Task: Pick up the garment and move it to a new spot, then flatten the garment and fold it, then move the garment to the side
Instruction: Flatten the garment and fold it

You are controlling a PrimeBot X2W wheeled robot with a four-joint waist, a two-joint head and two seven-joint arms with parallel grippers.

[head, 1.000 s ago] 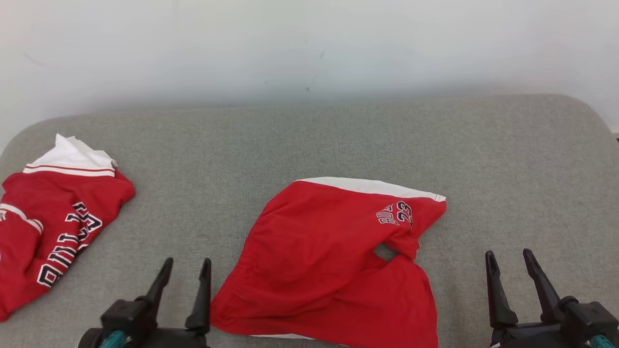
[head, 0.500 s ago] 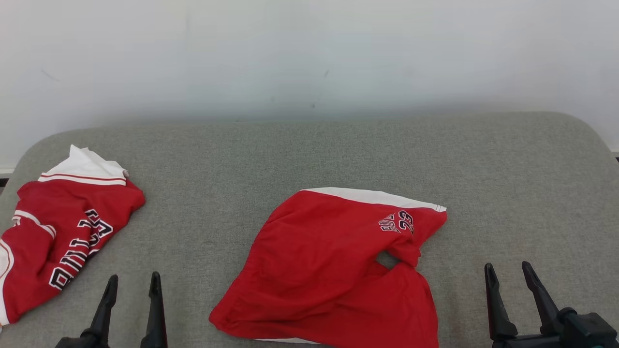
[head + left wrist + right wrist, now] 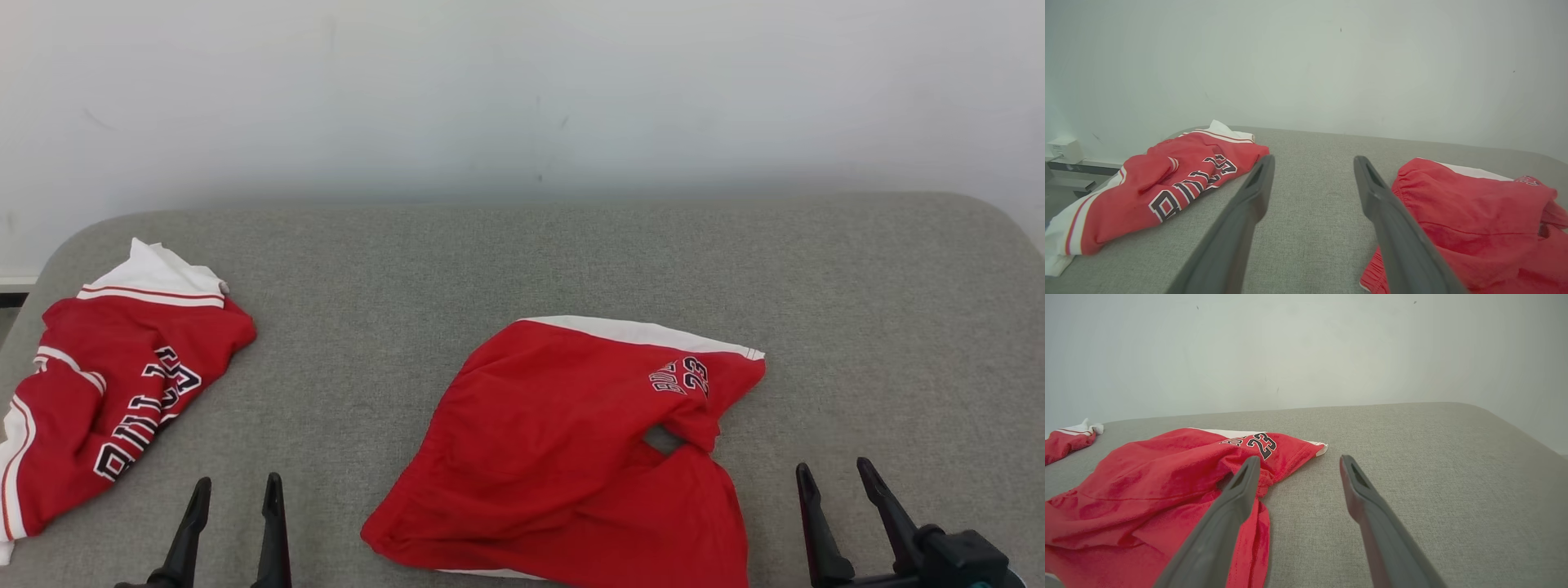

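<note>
pickup seemed pending: crumpled red shorts (image 3: 563,441) lay at six o'clock on the grey fabric cushion (image 3: 522,261), between empty, wide-spread left gripper (image 3: 237,480) and right gripper (image 3: 833,465), which next needed to pinch their edges.

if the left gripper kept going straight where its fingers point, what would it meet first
Likely only the bare grey cushion, then the wall: the left gripper points into the gap between the jersey and the red shorts. Depth is unclear, and the jersey's corner lies near its line.
</note>
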